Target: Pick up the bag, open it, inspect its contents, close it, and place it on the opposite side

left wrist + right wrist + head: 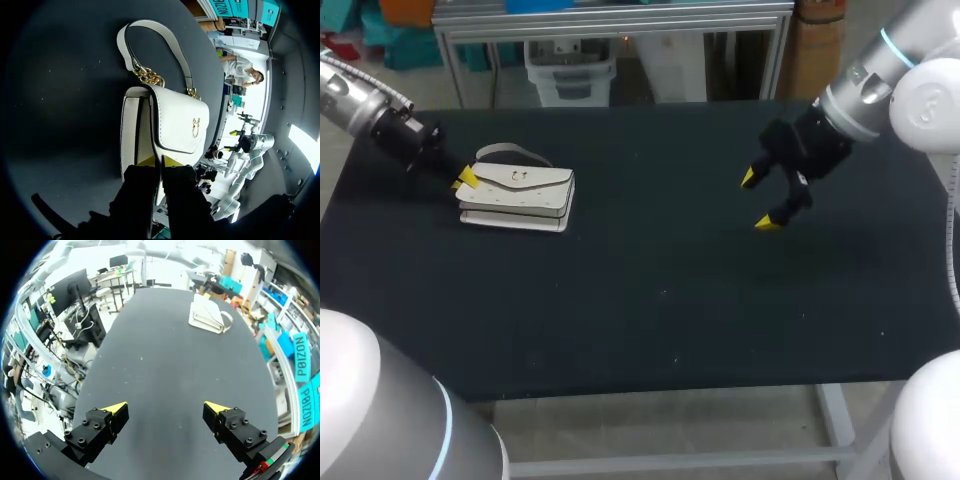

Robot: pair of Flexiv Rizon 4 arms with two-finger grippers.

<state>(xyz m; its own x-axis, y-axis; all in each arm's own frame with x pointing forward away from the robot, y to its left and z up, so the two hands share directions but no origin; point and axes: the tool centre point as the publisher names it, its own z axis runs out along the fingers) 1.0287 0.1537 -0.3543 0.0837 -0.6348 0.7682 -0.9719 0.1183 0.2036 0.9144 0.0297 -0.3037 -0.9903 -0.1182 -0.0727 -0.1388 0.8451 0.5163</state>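
Observation:
A white handbag (520, 195) with a gold clasp lies flat on the left part of the black table (650, 300), its strap (510, 152) resting on the far side. My left gripper (466, 180) sits at the bag's left end. In the left wrist view the bag (175, 120) is right ahead, and the left gripper (161, 161) is shut on the edge of its front flap, which runs between the two yellow tips. My right gripper (758, 200) hangs open above the table's right part, nothing between its fingers. From the right gripper (165, 410), the bag (206, 316) lies far ahead.
The strap (150, 30) with its gold chain links curves away beyond the bag on the tabletop. Bare black tabletop (165, 365) stretches between the bag and my right gripper.

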